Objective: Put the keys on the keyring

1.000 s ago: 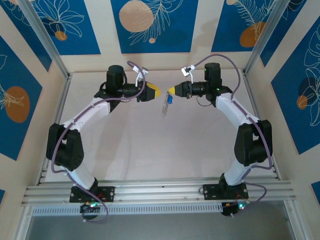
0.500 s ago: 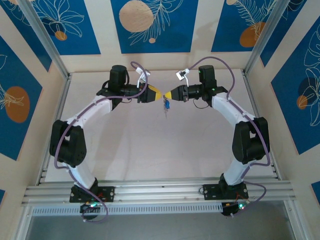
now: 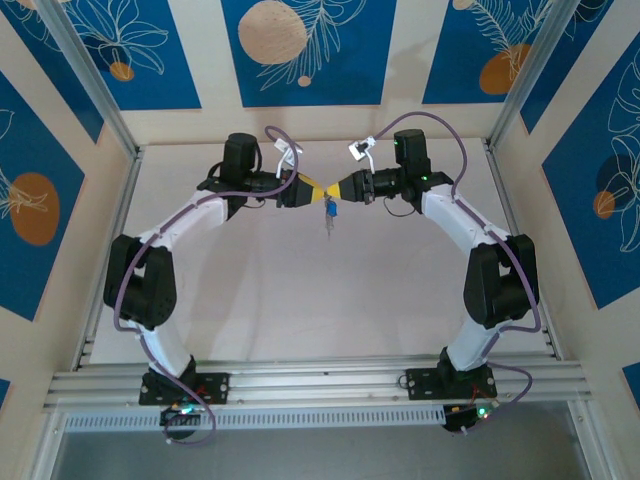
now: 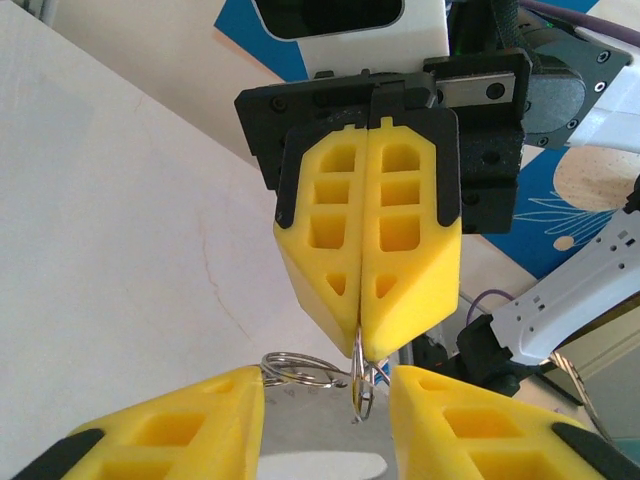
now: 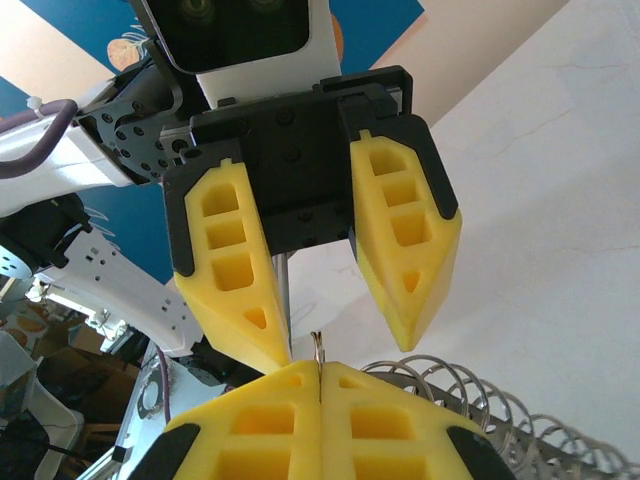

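Blue-headed small key w/ a long silver wire coil beside it hangs in the air just below where the 2 grippers meet tip to tip. It's well above the pale tabletop, mid-table toward the far side. You've got the thin silver wire keyring nipped betw the yellow foam pads of the right gripper. Its jaws are pressed flat together on the wire, w/ a loop poking out below the tips. Left gripper is released: in the right wrist view its yellow fingers stand apart w/ a clear gap. They straddle the right tips & the wire, touching neither as far as I can see.

Progress, my read: key is off the table & dangling from smth at the pinch, so prob on the wire or partway on. Can't tell if it's fully threaded, too small from above. A coiled silver ring sits just beside the pinched loop; how they join isn't clear. Left to do, likely: get the key past the split, then let go. I count 1 key.

Orientation: key's long axis runs head to blade. Blue head is up next to the grippers, the silver coil's free end toward the near edge in the overhead view, so prob hanging straight down. Pinched loop stands upright & edge-on, in line w/ the seam of the right pads.
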Tool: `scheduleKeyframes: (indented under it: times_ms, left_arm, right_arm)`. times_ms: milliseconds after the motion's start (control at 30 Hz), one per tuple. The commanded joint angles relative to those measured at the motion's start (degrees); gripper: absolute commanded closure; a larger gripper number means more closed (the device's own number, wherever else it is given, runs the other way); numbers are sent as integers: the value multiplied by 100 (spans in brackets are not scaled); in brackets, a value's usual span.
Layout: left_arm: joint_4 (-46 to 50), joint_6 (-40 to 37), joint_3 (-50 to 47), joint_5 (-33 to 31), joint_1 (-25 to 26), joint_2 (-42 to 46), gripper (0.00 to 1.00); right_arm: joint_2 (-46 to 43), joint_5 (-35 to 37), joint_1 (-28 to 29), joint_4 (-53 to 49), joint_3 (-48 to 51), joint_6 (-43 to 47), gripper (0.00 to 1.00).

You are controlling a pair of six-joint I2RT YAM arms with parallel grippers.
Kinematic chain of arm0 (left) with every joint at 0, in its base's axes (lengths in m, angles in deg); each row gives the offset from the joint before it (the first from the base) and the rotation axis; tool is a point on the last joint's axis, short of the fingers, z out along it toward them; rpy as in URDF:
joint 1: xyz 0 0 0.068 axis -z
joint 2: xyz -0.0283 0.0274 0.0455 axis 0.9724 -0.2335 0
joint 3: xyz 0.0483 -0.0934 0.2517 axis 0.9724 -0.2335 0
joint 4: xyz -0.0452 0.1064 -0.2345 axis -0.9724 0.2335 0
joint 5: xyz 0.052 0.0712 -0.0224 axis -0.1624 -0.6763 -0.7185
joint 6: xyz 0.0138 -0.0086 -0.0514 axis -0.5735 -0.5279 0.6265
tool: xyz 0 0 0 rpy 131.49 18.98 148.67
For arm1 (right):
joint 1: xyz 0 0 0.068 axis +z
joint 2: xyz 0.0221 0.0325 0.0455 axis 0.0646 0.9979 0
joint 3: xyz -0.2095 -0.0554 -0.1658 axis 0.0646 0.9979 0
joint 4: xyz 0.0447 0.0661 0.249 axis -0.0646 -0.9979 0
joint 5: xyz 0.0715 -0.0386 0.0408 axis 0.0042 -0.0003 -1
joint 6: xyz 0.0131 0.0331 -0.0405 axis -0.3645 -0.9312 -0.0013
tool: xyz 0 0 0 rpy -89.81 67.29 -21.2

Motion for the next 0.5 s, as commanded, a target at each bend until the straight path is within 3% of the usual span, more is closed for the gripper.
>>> scheduleKeyframes:
  times_ms: [0,467]
  left_arm:
    - [-131,-15,166,187,29,-72,66]
    - [-368,163,190,193,81,-143,70]
  right_arm:
    - [68,-171,50,-111,-175,106,100]
    - [97,-160,54,-150,-178,153,100]
